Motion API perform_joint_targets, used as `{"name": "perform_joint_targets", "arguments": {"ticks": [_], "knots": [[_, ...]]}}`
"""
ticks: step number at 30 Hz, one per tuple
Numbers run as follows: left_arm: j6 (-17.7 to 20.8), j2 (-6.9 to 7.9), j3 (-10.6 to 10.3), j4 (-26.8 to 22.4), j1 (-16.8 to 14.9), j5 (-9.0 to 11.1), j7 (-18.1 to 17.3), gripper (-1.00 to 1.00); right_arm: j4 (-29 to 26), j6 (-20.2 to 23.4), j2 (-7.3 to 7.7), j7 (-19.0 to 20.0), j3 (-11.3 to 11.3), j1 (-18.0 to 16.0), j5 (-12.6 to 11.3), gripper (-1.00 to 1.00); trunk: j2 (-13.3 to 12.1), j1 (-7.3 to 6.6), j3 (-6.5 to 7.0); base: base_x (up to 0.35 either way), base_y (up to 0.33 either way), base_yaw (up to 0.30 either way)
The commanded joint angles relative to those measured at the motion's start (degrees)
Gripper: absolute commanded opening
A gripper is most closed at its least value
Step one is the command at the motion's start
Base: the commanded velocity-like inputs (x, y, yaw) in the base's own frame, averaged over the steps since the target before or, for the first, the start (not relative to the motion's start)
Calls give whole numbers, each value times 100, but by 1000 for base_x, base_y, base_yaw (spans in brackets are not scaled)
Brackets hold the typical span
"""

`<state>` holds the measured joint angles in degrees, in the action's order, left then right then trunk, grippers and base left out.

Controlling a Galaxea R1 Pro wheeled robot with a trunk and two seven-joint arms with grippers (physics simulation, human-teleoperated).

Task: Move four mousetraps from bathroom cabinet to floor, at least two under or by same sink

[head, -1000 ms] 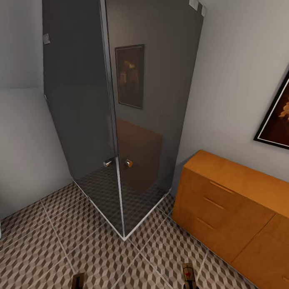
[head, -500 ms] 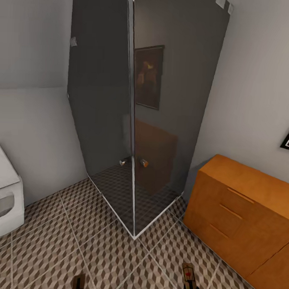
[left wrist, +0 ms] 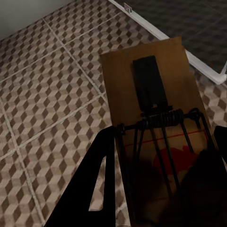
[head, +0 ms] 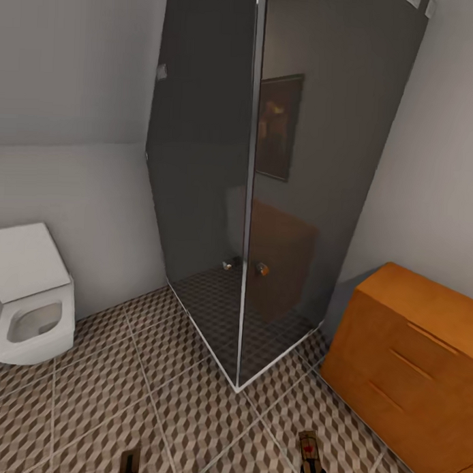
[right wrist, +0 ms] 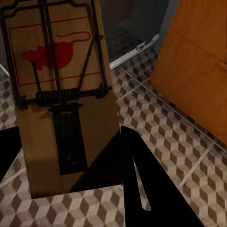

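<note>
Mousetraps were in both grippers. In the left wrist view, the left gripper (left wrist: pixel 161 189) was closed on a mousetrap (left wrist: pixel 153 123), a brown wooden board with a dark metal spring and bar and a red mark; the dark fingers (left wrist: pixel 101 184) pressed against its two long edges. The board was in the air above the bathroom floor (left wrist: pixel 47 94), close to the pale edge of the shower (left wrist: pixel 161 33).

In the right wrist view, the right gripper (right wrist: pixel 71 170) was closed on a second mousetrap (right wrist: pixel 61 90), which carried a red mouse drawing inside a red frame. One dark finger (right wrist: pixel 142 189) lay along its side. Behind this trap stood the cabinet (right wrist: pixel 198 66), orange-brown, with its base on the patterned tiles.

From the head view, the second mousetrap (head: pixel 309 447) showed at the bottom edge, over the bathroom floor (head: pixel 189 412). The shower (head: pixel 280 163), with dark glass walls, stood in the corner. The cabinet (head: pixel 409 365) was to its right against the wall, drawers shut. A white toilet (head: pixel 33 297) stood at the left wall.
</note>
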<state>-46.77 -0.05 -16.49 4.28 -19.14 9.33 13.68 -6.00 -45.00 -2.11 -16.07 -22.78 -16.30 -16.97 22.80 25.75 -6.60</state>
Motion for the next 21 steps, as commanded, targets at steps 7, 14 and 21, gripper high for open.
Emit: {"name": "perform_joint_targets", "arguments": {"ticks": [7,14,21], "knots": [[-26,-4,-48,21,-11,33,30,-100,2,-17,0,-19,-51,-4,-47,-100,12,3,-12,0,77,254],[-28,-4,-48,21,-11,33,30,-100,2,-17,0,-19,-51,-4,-49,-100,12,3,-12,0,118,254],[-27,-4,-48,21,-11,33,30,-100,2,-17,0,-19,-51,-4,-48,-100,12,3,-12,0,107,254]]}}
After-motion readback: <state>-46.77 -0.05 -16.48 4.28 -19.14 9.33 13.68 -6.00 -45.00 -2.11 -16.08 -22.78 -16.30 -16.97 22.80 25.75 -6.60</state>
